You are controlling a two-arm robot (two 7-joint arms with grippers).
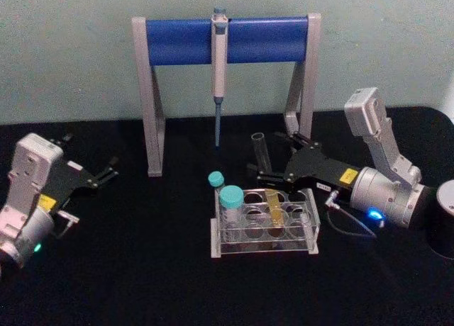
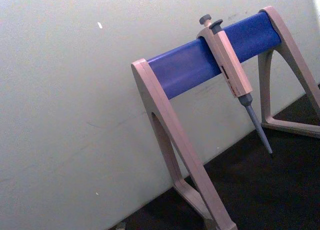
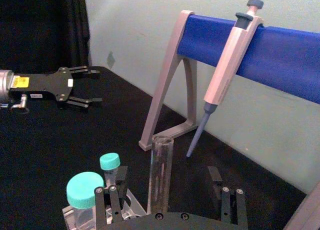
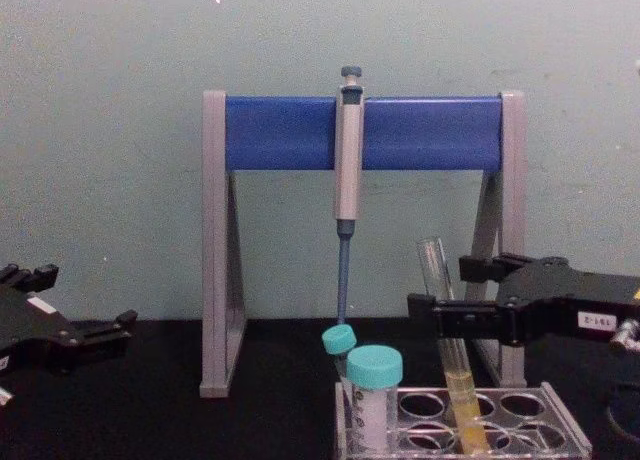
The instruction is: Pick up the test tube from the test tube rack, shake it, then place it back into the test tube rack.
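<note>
While tilted, clear test tube [image 4: 459, 375], yellow-bottomed.

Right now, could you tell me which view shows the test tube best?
The chest view: the test tube stands side-on in the test tube rack, full length, yellow liquid plain. The head view foreshortens it; the right wrist view gives its upper part.

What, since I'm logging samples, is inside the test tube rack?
The test tube, tilted, yellow liquid at its bottom, and two teal-capped tubes stand in the test tube rack. The right gripper covers the tube's middle; the capped tubes' contents are unclear.
</note>
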